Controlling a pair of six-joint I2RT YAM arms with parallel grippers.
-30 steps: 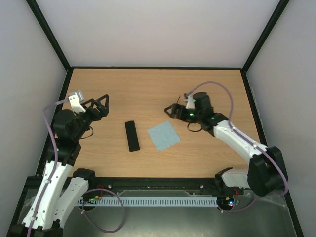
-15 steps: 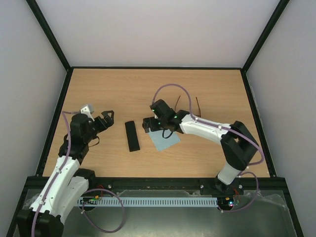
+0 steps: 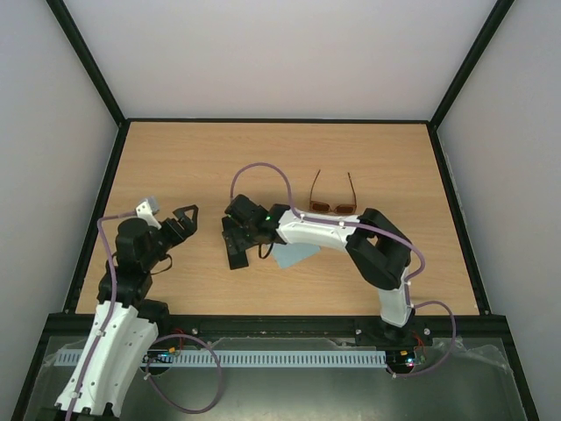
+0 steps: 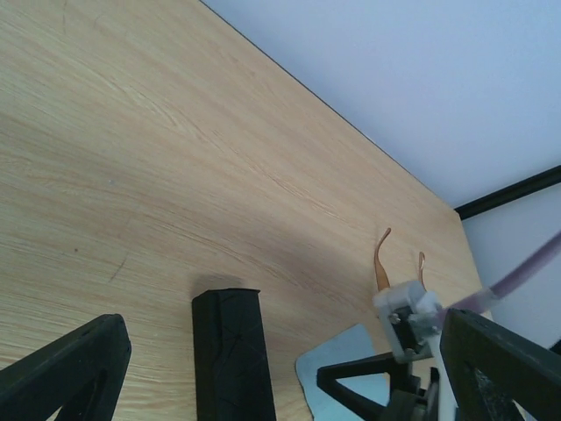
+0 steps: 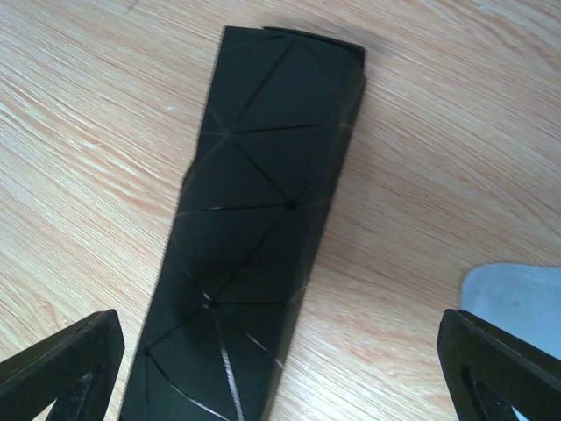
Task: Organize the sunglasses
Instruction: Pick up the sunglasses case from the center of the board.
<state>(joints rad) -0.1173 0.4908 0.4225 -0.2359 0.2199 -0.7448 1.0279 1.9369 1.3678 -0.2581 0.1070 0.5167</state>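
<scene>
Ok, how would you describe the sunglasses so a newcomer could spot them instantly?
On the light wooden table, look just right of centre. The small brown-framed sunglasses with amber lenses lie there, temples pointing toward the back wall. Unlike the black oblong case and pale blue square cloth nearer the front, they are thin-framed and tinted.

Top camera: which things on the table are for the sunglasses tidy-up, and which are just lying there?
For the job:
sunglasses
probably the black case, since the open right gripper hangs over it

Just lying there:
blue cloth, beside the case
</scene>
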